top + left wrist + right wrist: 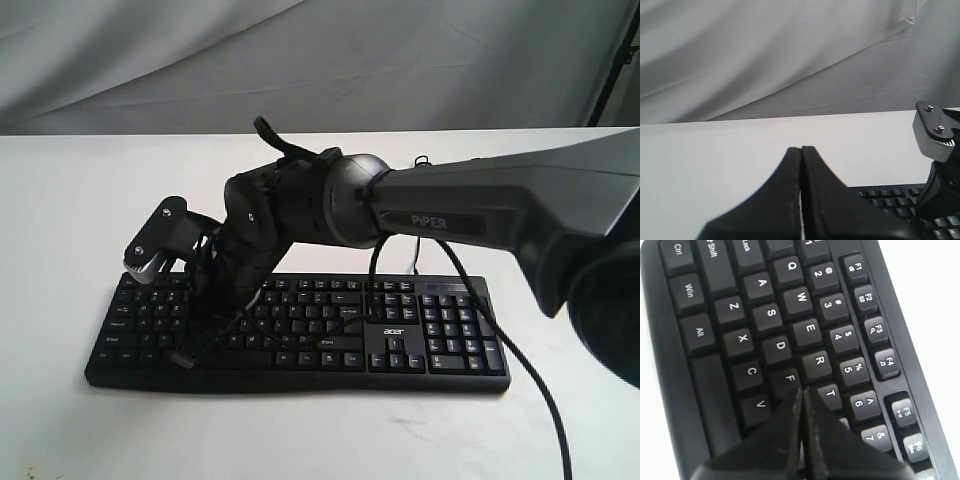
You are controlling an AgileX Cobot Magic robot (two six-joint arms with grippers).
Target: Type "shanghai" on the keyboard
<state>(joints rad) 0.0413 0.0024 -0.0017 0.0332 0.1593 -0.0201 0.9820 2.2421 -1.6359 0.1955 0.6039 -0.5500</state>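
On the white table (60,200) the keyboard (440,340) lay centred, long axis left to right, number pad right, legends reading from the near side. The right gripper (801,392), jaws closed and empty, hung beside the F key (790,377) and T key (830,394). The left gripper (801,150), also closed, hovered off the keys. Progress couldn't be judged: no typed letters showed.

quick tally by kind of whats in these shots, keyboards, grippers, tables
keyboard: 1
grippers: 2 (left gripper, right gripper, both shut)
table: 1
total: 4
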